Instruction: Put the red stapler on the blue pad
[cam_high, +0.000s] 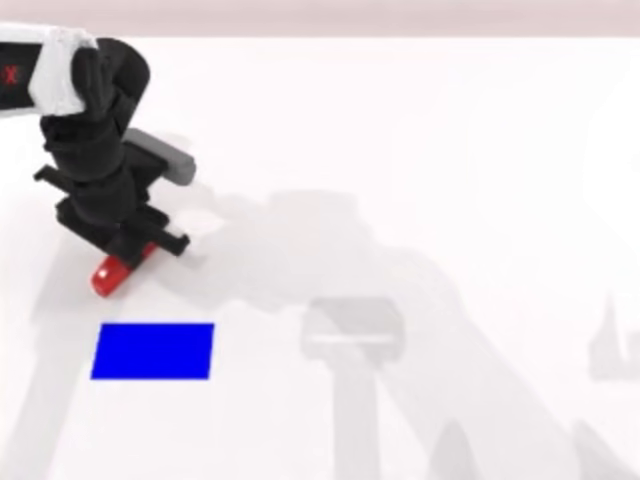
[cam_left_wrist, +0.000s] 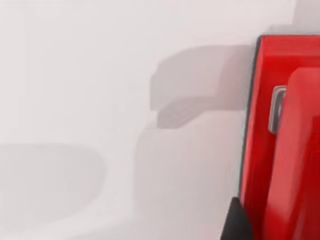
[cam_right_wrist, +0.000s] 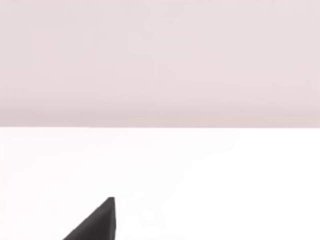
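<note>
The red stapler (cam_high: 113, 273) lies aslant at the left of the table, its far end hidden under my left gripper (cam_high: 143, 250). That gripper is shut on the stapler. In the left wrist view the glossy red stapler (cam_left_wrist: 280, 150) fills one side, and one dark fingertip (cam_left_wrist: 234, 224) presses against its edge. The other fingertip is out of frame. The blue pad (cam_high: 153, 351) lies flat on the table a short way nearer the front than the stapler, apart from it. My right gripper (cam_right_wrist: 160, 234) is parked out of the top view and stands open, with nothing beside its one dark finger (cam_right_wrist: 97, 225).
Bare white table (cam_high: 420, 180) stretches to the right of the stapler and pad, crossed by grey arm shadows (cam_high: 350, 335). The right wrist view shows only the table (cam_right_wrist: 200, 170), a pale pink back wall (cam_right_wrist: 160, 60) and the dark fingertip.
</note>
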